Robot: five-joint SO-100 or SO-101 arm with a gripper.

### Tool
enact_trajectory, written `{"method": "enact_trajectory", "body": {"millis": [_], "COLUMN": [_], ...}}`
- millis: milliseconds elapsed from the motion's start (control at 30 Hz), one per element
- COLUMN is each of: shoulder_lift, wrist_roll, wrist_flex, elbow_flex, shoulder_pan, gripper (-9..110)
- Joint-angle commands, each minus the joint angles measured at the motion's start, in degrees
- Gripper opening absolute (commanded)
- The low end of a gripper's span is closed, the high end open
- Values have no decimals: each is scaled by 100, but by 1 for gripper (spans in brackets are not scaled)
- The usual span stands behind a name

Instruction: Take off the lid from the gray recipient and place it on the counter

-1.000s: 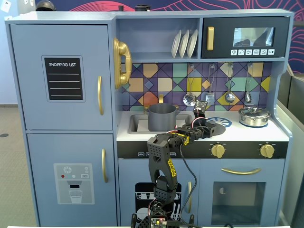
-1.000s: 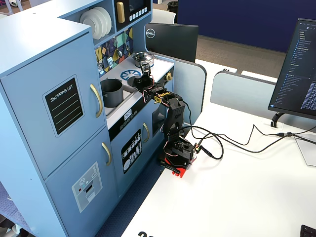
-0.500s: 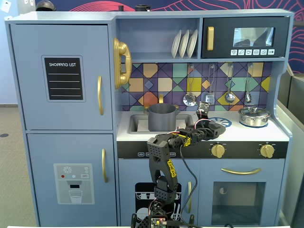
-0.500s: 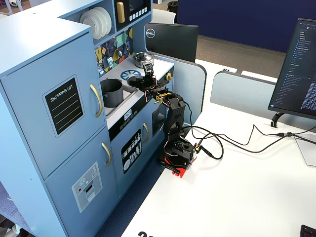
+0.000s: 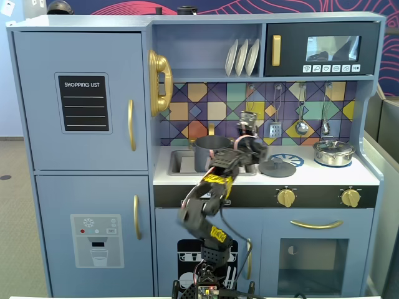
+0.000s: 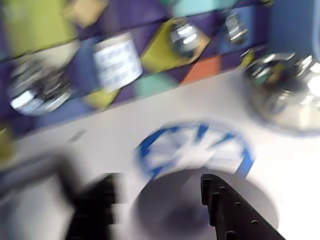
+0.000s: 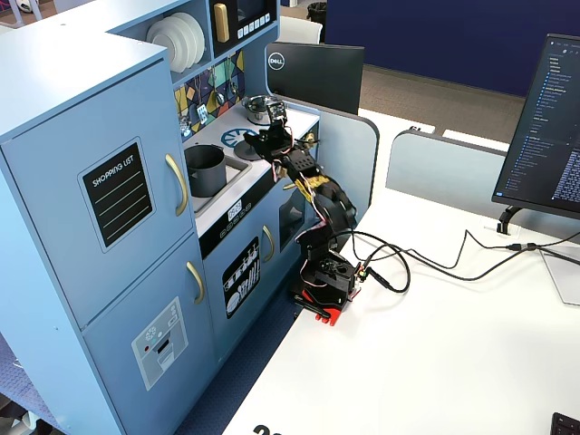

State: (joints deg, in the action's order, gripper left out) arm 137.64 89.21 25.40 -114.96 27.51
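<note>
Gripper fingers apart, nothing between them, hovering just above the lid. Lid lies flat on the counter near front edge, overlapping burner print. Gray pot open in sink recess. Task looks essentially done.

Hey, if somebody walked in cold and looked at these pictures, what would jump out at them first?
Probably the black and yellow robot arm reaching up onto the white counter of the pale blue toy kitchen. Next, the flat dark gray lid lying on the counter beside the blue burner print, with the open matte gray pot in the sink recess at left in a fixed view.
</note>
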Motion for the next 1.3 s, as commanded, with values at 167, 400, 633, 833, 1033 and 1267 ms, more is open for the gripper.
{"method": "enact_trajectory", "body": {"millis": [167, 400, 633, 833, 1033, 1267], "shoulder_lift": [2197, 3252, 3797, 4228, 4421, 4438], "wrist_roll": [325, -97, -290, 44, 211, -255], "wrist_flex": [3454, 3955, 4386, 5106, 5748, 6223], "elbow_flex": [-1213, -3129, -4535, -5388, -5704, -5704], "shoulder_pan": [-1266, -2531, -3032, -3076, -3059, -2909], "gripper": [0, 0, 0, 0, 0, 3]}}
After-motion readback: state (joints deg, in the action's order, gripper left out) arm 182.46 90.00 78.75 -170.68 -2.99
